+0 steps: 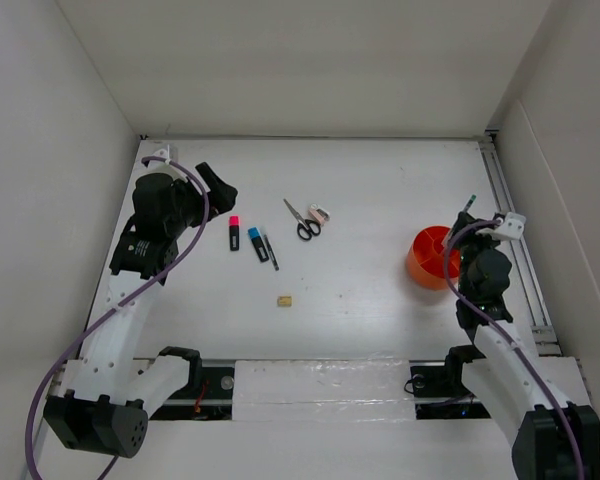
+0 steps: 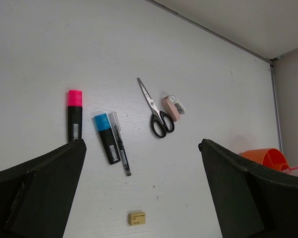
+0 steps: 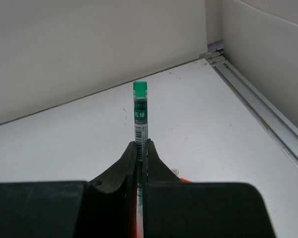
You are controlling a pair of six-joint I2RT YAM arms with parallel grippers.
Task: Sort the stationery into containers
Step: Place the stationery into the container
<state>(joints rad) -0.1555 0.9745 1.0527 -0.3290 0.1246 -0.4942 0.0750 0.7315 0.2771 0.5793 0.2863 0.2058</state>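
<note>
My right gripper (image 3: 141,145) is shut on a green-capped pen (image 3: 140,109) that stands upright between its fingers, right beside the orange cup (image 1: 430,258); the pen's top (image 1: 470,203) shows above the arm. My left gripper (image 2: 141,146) is open and empty, high over the table's left. On the table lie a pink-black marker (image 2: 74,115), a blue-black marker (image 2: 106,138), a dark pen (image 2: 120,144), black-handled scissors (image 2: 155,110), a pinkish-white piece (image 2: 173,107) and a tan eraser (image 2: 137,217). The cup's rim also shows in the left wrist view (image 2: 265,156).
White walls enclose the table on three sides. A metal rail (image 1: 510,220) runs along the right edge, close to the cup. The arm bases and cables sit at the near edge.
</note>
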